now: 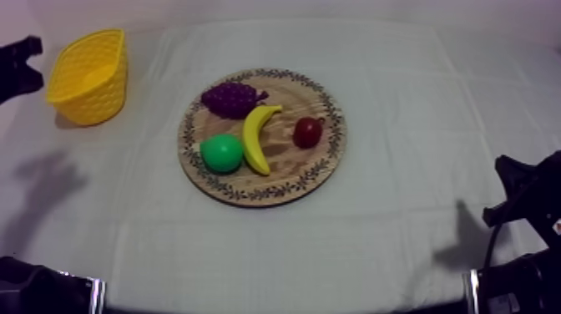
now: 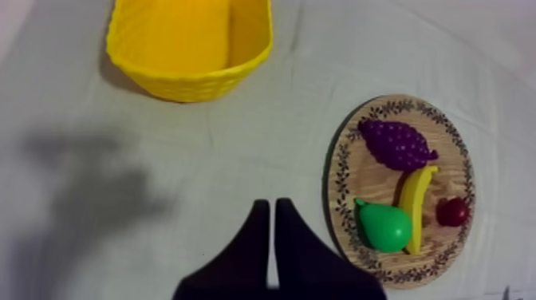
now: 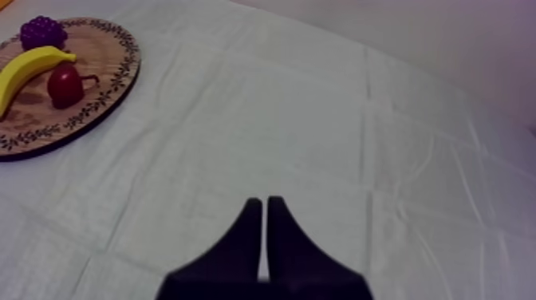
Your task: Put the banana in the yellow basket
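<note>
Pre-grasp | banana (image 1: 258, 138) at middle of board (image 1: 325, 171), untouched | left gripper (image 2: 271, 206), right gripper (image 3: 264, 201) closed together, empty | next I'd open left, descend over banana; basket (image 1: 88, 79) well apart from board.

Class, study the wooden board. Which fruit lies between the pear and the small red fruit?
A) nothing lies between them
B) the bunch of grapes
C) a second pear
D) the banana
D: on the wooden board, the banana lies between the pear and the small red fruit; the bunch of grapes sits near one tip of it.
</note>
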### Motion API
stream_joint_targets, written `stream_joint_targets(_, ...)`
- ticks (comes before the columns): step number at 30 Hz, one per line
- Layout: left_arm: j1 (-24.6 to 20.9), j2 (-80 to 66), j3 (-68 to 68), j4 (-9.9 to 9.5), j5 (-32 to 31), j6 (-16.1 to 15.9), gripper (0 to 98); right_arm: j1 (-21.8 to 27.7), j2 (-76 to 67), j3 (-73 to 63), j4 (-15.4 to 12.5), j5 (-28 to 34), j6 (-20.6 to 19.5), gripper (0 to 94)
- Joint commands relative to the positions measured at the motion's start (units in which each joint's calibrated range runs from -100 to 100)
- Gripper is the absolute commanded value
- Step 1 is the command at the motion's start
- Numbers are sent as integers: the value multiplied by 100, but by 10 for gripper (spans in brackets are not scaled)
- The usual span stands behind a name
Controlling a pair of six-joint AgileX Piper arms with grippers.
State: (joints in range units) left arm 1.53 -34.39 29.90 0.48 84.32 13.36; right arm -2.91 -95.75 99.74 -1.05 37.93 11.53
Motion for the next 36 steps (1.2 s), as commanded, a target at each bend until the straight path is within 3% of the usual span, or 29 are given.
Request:
stream_joint_targets(1, 46, 1056, -1267, -17, 660, 34, 0, 0, -1, 4, 0, -2, 2, 4)
stream_joint_targets(9, 476, 2375, -1972, -27, 1178, 138, 0, 0, -1, 4, 0, -2, 2, 4)
stream_joint_targets(24, 2029, 4133, -3378, 292, 936, 624, 0, -8, -1, 4, 0, -2, 2, 4)
stream_joint_targets(31, 2376, 4392, -3938, 365, 960, 701, 23, -8, -1, 4, 0, -2, 2, 4)
stream_joint_targets(36, 2471, 4431, -4218, 395, 985, 626, 93, -8, -1, 4, 0, -2, 2, 4)
